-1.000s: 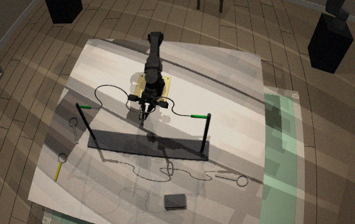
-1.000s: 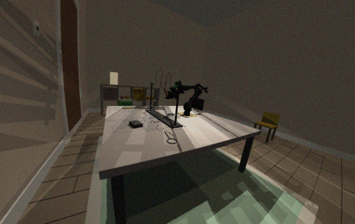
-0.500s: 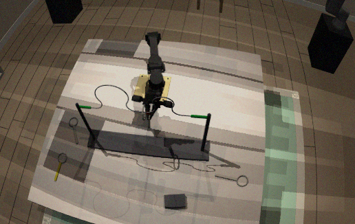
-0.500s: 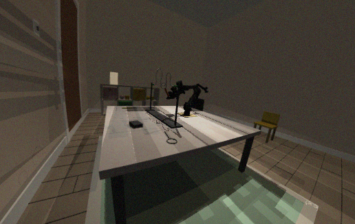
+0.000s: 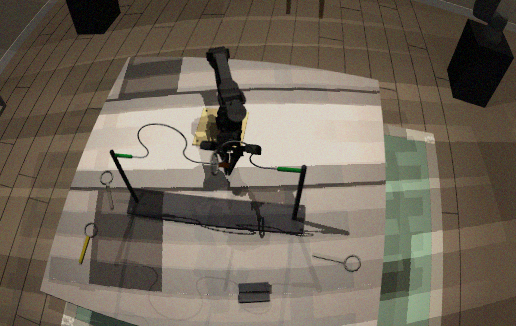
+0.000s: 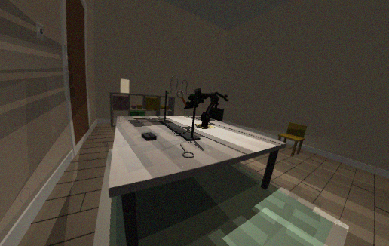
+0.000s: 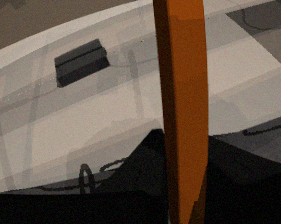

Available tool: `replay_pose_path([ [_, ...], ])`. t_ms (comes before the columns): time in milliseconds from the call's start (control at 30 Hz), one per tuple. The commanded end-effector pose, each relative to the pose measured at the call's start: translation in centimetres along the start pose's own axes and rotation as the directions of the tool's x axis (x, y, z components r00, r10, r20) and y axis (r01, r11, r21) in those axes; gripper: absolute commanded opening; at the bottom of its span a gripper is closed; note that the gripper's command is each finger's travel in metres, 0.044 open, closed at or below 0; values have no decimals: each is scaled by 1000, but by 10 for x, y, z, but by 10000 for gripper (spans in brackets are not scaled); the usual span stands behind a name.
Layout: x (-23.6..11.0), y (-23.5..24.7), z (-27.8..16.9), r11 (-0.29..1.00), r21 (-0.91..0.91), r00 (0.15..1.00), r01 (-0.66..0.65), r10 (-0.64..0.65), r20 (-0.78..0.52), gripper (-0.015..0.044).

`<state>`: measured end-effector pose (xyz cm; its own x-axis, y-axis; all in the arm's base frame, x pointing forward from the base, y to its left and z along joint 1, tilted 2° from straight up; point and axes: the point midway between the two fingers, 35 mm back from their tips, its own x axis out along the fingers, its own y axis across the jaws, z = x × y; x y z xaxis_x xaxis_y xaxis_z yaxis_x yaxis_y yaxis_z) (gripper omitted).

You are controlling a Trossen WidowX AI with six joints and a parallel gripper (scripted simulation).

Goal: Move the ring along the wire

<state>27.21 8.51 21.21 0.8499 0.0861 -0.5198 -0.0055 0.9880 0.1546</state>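
Observation:
My gripper (image 5: 228, 163) (image 6: 188, 100) is shut on the orange handle (image 5: 224, 164) (image 6: 184, 101) (image 7: 180, 96), which fills the middle of the wrist view. The ring (image 5: 217, 165) (image 6: 180, 93) sits around the thin grey wire (image 5: 161, 126) about midway between the posts. I cannot tell whether the ring touches the wire. The left post (image 5: 124, 177) has its green part (image 5: 124, 156), and the right post (image 5: 299, 192) has its green part (image 5: 289, 169). Both posts stand on a dark base board (image 5: 209, 210).
Loose rings lie on the table: a grey-handled ring (image 5: 106, 177), a yellow-handled ring (image 5: 89, 230) and a ring at the front right (image 5: 352, 262) (image 6: 188, 154). A dark block (image 5: 254, 292) (image 6: 148, 136) (image 7: 82, 62) lies near the front edge. The arm's base plate (image 5: 200, 131) lies behind the wire.

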Motion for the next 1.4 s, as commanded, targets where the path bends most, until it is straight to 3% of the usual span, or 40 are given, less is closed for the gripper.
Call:
replay_pose_path([
  [0, -2, 11, 2, 998, 53, 1000, -31, 31, -3, -150],
  [633, -19, 74, 19, 878, 422, 969, -227, 249, 5, -150],
  [1367, -55, 127, 69, 507, 773, 873, -382, 471, 123, -150],
])
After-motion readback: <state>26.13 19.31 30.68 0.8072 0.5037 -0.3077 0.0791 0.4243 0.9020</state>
